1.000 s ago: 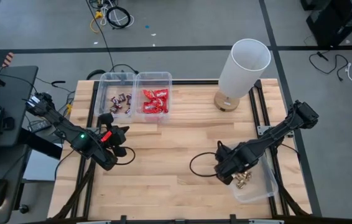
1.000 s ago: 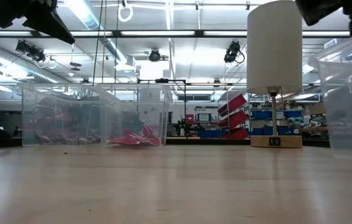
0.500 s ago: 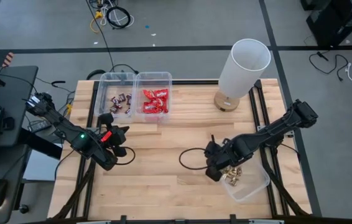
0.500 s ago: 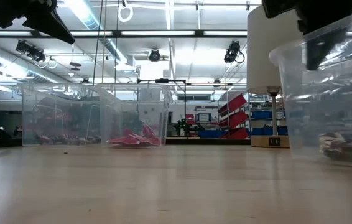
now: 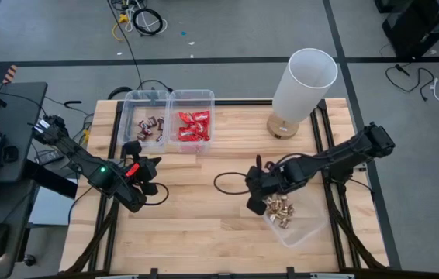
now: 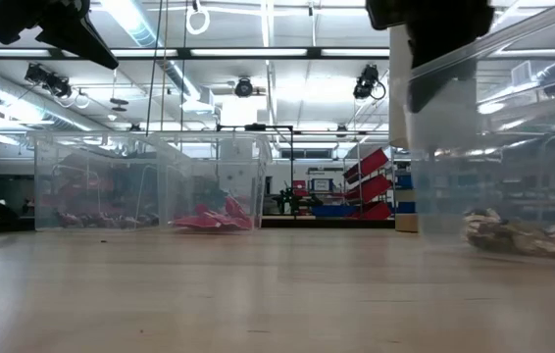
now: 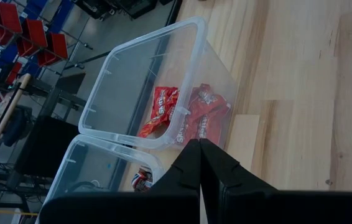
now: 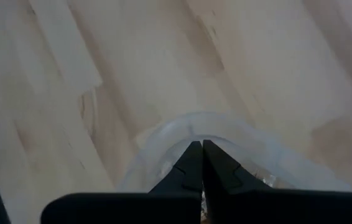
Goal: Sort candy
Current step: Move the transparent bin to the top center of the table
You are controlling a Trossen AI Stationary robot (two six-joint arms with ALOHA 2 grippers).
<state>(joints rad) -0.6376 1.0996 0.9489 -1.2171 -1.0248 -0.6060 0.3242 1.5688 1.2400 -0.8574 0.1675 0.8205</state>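
Tabletop: right gripper dragged gold-candy bin leftward.

table: pale wood, matt | bins: clear plastic | candy: prob. glossy wrappers

We see bare table across the middle and near edge, open for passing. Two bins block the far left corner, and the lamp stands at the far right. The right gripper and its bin fill the near right; the left gripper hangs left of centre.
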